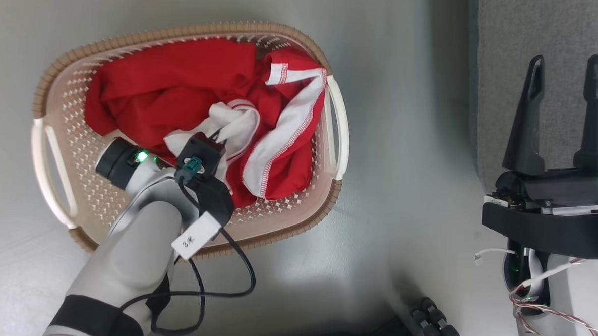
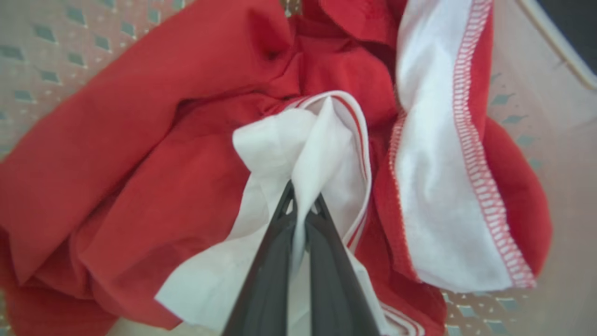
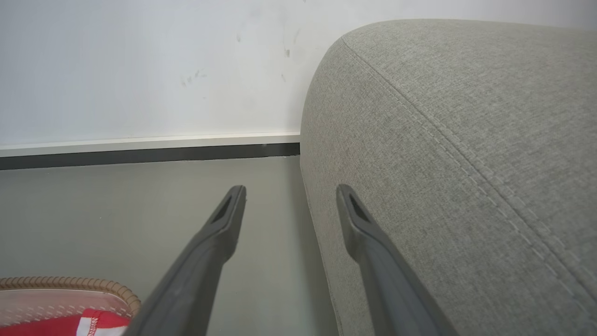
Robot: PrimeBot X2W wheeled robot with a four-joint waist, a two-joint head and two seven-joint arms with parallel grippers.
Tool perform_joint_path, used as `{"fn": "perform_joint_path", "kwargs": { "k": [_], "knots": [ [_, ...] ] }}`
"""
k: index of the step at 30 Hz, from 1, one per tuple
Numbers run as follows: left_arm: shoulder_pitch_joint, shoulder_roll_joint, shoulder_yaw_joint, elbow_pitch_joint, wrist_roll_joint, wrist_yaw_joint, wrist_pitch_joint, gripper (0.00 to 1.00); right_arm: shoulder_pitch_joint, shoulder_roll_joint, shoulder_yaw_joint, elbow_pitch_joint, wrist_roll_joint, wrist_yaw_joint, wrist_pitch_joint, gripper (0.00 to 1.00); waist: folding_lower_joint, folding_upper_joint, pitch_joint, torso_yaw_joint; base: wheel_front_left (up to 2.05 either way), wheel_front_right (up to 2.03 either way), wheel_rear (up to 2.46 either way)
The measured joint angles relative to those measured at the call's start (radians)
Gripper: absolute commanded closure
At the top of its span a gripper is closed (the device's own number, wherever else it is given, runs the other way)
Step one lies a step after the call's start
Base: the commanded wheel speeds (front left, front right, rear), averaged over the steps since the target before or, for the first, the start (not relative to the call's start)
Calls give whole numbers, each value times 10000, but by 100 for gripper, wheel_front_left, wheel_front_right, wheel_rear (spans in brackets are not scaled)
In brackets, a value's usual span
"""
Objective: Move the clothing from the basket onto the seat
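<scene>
Left gripper (image 2: 302,201) tight on clothing (image 2: 140,163), mid-basket (image 1: 189,31)

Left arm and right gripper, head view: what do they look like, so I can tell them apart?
Left arm: pale grey shell, black cuff, green light, looping black cable, white handwritten tag. Right gripper: two long dark tapered fingers with slotted tips, black base, loose red-and-white wires.

Looks like a home living rm, or a mock-up of one: grey woven-fabric sofa (image 3: 443,163) w/ stitched seams, laundry basket (image 1: 184,31) of red sportswear (image 1: 171,81) on smooth grey-green floor (image 1: 404,193). Plain white wall (image 3: 140,70) w/ skirting board (image 3: 140,141) (scuffs on wall).
</scene>
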Motion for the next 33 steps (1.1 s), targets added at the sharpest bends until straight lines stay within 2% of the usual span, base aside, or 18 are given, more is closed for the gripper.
{"fn": "perform_joint_path", "kwargs": {
  "k": [8,17,27,33],
  "knots": [
    [0,-75,-301,-213,-73,-186,-633,100,-180,44,-82,836,6,130,0,0,0,0,-688,196,0,0,0],
    [26,-115,-176,-907,-612,-257,-717,100,-214,54,-219,1864,107,351,2,0,0,0,-1832,528,0,0,0],
    [80,-109,-42,-2211,-1030,-328,-717,100,-203,-63,-437,3122,224,696,2,0,-1,-1,-3271,958,0,0,0],
    [151,82,127,-2976,-1413,-339,-717,100,-193,-77,-451,3756,245,880,2,0,-1,0,-4162,1174,0,0,0]
  ]
}}
